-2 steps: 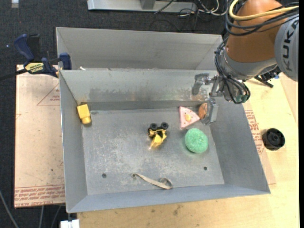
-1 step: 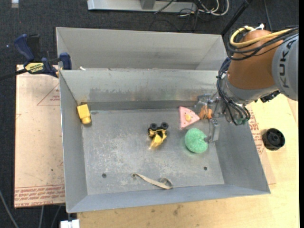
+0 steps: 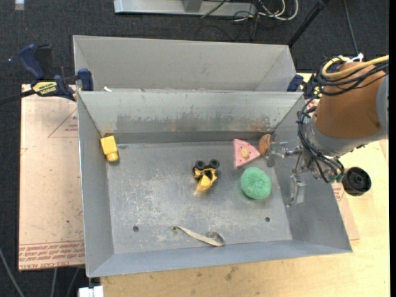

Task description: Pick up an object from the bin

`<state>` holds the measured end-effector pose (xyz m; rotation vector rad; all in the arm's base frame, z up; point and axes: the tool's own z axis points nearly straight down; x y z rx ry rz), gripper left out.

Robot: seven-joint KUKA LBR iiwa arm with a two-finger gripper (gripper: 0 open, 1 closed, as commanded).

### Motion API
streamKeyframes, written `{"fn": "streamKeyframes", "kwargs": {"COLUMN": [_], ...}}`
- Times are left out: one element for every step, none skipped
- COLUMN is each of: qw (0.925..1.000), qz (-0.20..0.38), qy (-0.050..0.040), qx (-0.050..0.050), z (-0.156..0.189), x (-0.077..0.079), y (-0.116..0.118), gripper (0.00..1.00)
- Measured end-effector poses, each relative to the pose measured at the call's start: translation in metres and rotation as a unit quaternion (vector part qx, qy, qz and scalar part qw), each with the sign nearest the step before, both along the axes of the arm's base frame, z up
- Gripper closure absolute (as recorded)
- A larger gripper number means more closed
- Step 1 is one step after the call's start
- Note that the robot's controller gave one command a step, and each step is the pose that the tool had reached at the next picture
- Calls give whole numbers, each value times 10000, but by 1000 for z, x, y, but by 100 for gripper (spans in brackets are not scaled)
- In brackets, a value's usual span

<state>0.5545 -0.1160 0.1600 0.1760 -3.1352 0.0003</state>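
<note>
Here: gripper [image 3: 295,193] low inside the bin [image 3: 154,203], close to the right wall, with the arm coming in over the right rim. Open or closed: cannot tell from this angle. No thing shows in its grasp.

Close by: ball [image 3: 255,183], green, round, with a matte, slightly fuzzy look. It rests on the floor just left of the gripper, with a narrow gap between them, not touching.

Just past the ball toward the far wall: wedge [image 3: 244,152], pink, flat, triangular, with a pale yellow spot on its face. Beside it, at the far right corner: lump [image 3: 265,144], brown, small, rounded, near the wrist hardware.

Mid-floor, left of the ball and apart from it: toy [image 3: 206,173], black and yellow, small and knobbly.

Far left corner, at the foot of the left wall: block [image 3: 109,148], yellow, boxy.

Near edge, about centre: strap [image 3: 199,234], beige, thin, curled, lying flat.

Bin is grey metal with sloping walls and a scuffed floor. There is broad bare floor on the left half and in the near right corner. Room is tight between the ball and the right wall.
</note>
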Motion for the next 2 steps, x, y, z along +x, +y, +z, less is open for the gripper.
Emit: {"fn": "streamKeyframes", "kwargs": {"qw": [9906,9761], "qz": [-1364,-2174], "qy": [-22,-11], "qx": [4,8], "z": [-18,-92], "x": [14,7], "y": [16,15], "gripper": [0,0]}}
